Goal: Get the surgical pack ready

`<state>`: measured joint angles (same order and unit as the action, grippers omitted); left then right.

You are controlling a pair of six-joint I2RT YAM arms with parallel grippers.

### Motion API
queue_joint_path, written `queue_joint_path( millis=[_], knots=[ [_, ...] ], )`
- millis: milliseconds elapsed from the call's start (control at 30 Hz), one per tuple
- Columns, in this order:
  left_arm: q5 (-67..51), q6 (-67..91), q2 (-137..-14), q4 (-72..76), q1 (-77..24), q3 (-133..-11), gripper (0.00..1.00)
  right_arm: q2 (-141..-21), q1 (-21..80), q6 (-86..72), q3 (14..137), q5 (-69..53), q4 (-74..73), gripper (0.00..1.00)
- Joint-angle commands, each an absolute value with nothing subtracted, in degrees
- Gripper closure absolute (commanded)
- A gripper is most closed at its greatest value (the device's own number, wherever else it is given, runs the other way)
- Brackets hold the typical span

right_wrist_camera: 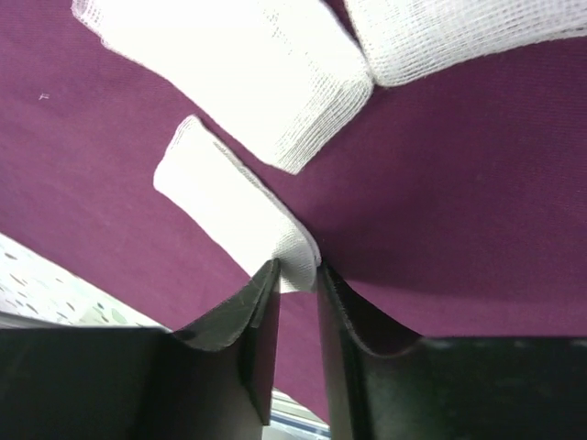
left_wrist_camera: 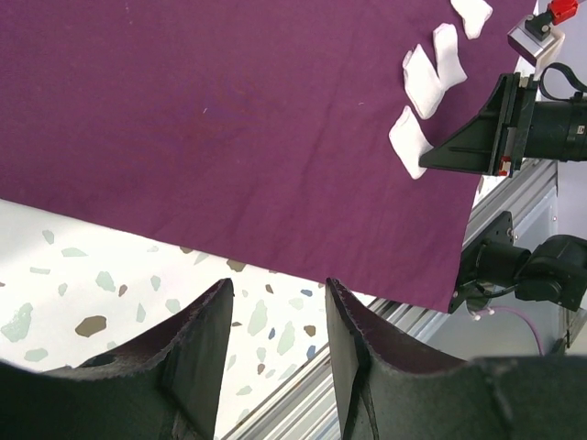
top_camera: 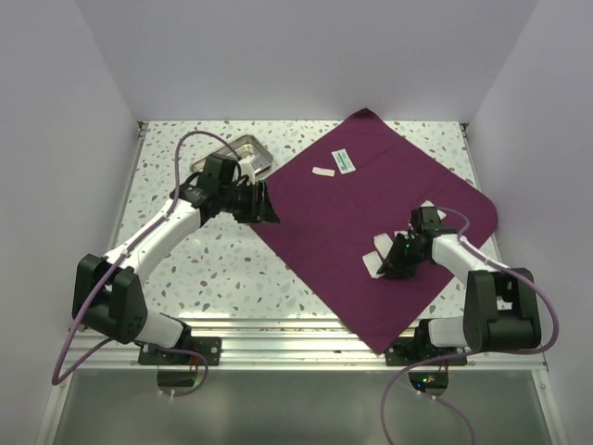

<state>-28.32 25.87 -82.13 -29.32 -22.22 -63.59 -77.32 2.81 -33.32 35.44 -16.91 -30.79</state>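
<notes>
Plum cloth (top_camera: 371,204) lay spread on table (top_camera: 213,264); packets (top_camera: 346,161), gauze pads (left_wrist_camera: 424,81) lay on it. Steel tray (top_camera: 252,150) stood off cloth, far left. Right gripper (right_wrist_camera: 295,275) pinched end of one gauze pad (right_wrist_camera: 225,202). Left gripper (left_wrist_camera: 275,316) half-open, empty, beside cloth edge. Tray loading, wrapping judged left.

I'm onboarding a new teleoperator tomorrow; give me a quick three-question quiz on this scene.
1. True or false: the steel tray stands off the purple cloth, directly on the table.
2. What does the right gripper pinch? A) a gauze pad B) a packet C) the cloth's corner
3. How many small packets lie on the cloth's far part?
Key: 1 true; 2 A; 3 two.
</notes>
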Motion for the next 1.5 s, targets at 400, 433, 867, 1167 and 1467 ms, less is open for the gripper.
queue_joint_path(
  millis=[400, 433, 867, 1167, 1467],
  knots=[
    [-31.02, 24.26, -85.07, -25.93, -22.32, -66.27, 0.52, -76.11, 2.55, -27.69, 53.34, -24.26, -36.91, 1.0],
    [-31.11, 24.17, -85.17, -25.84, -22.32, -66.36, 0.52, -76.64, 2.55, -27.77, 54.39, -23.74, -38.05, 1.0],
    [-31.64, 22.85, -86.4, -26.63, -22.24, -66.71, 0.52, -85.68, 0.27, -29.36, 56.16, -25.66, -32.51, 1.0],
    [-32.17, 22.85, -87.36, -26.19, -22.24, -66.97, 0.52, -88.5, -3.51, -20.84, 57.83, -26.28, -36.73, 1.0],
    [-32.43, 22.94, -88.07, -26.28, -22.24, -67.24, 0.52, -91.58, -3.87, -17.23, 58.36, -26.28, -38.67, 1.0]
  ],
)
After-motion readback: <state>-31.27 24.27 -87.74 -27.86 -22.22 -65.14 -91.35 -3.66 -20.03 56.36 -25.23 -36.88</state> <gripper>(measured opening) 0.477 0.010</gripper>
